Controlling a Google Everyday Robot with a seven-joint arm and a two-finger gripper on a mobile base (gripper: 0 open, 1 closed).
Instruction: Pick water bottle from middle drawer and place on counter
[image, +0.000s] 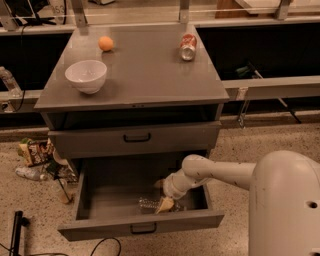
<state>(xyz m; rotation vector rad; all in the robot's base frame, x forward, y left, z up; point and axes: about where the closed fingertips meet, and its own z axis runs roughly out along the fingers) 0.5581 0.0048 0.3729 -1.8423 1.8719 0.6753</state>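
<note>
- The white arm (225, 172) comes in from the right, ending at the end effector.
- The bench (145, 75) sits well above and behind the end effector.
- The middle drawer (107, 195) is pulled open, and the end effector (162, 194) is inside it near the front.
- A white bowl (86, 75) stands on the bench, far up and to the left.
- The water bottle (148, 203) lies on its side on the drawer floor, at the end effector's lower tip.
- The end effector is spread, with one tan tip over the bottle and the other behind it.
- A soda can (188, 46) and an orange (105, 43) rest on the bench, far above.
</note>
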